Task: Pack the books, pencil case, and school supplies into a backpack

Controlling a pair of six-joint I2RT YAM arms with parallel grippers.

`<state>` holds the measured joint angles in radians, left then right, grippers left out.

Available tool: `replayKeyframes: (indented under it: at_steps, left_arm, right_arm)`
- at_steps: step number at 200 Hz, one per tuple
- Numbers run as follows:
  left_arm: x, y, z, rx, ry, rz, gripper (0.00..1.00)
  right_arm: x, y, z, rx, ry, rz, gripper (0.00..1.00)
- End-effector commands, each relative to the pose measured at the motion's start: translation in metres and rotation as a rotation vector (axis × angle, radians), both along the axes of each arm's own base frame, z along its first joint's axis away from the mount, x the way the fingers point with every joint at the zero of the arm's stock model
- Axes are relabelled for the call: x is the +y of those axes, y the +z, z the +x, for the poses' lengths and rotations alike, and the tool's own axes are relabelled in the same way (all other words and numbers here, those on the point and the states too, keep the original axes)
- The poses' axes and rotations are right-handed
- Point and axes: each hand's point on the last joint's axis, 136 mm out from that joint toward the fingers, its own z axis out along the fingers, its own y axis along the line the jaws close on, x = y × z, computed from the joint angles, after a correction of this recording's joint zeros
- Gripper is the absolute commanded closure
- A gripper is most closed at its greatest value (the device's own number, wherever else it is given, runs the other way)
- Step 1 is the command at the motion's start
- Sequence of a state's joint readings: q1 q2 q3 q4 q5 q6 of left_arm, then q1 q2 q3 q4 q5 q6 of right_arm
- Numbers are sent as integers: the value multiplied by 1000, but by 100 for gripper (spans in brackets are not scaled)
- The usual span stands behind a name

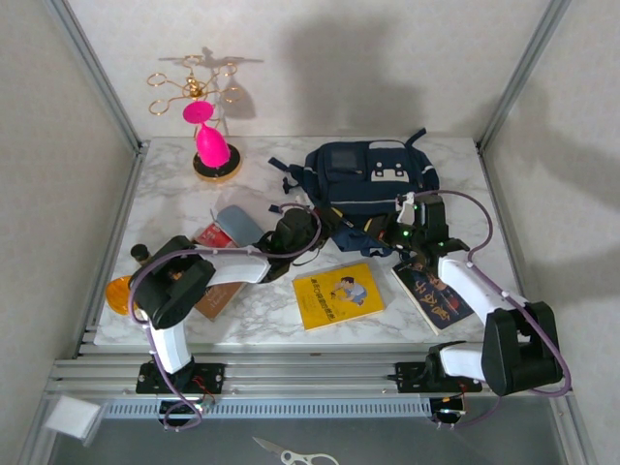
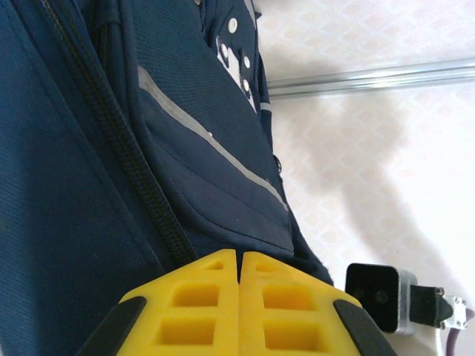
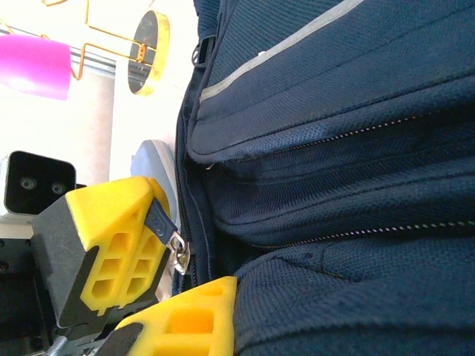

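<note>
Yellow fingers (image 2: 200, 311) of the left gripper (image 2: 240, 261) are pressing flat together with no gap, right against the navy backpack (image 1: 373, 174). From the right wrist, a blue zipper tab (image 3: 158, 217) with its metal clasp is sticking out at their tips, so they are apparently pinching it. The right gripper (image 1: 414, 211) is sitting at the bag's near edge, closed narrow and seemingly clamping a fold of fabric, though 1 finger is hiding under the cloth.

The backpack is lying flat at the far middle of the table (image 1: 465, 194), its zippers looking closed. The 3 books, yellow (image 1: 338, 296), dark (image 1: 438, 295) and brown (image 1: 218, 302), are lying in front of it. The pencil case (image 1: 242, 223) and red box (image 1: 213, 235) are lying to its left, and the orange piece (image 1: 116, 294) is sitting at the left edge.

Opening the zipper is looking like the step in hand. Doing it well is going to mean drawing the tab along the line of the teeth rather than upward. Meanwhile the right gripper should be holding the fabric taut against the pull, and the tab should be running far enough for a book to pass.
</note>
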<state>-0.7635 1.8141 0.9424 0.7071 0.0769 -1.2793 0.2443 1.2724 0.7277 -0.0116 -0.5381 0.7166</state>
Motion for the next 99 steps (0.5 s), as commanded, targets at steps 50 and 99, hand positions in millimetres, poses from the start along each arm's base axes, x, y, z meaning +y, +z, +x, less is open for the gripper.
replayKeyframes:
  at_steps: [50, 99]
  left_arm:
    - [88, 37, 25, -214, 139, 171, 100]
    - [123, 24, 46, -238, 137, 270, 100]
  right_arm:
    - [7, 90, -13, -251, 201, 63, 100]
    - [-21, 93, -6, -201, 125, 126, 100]
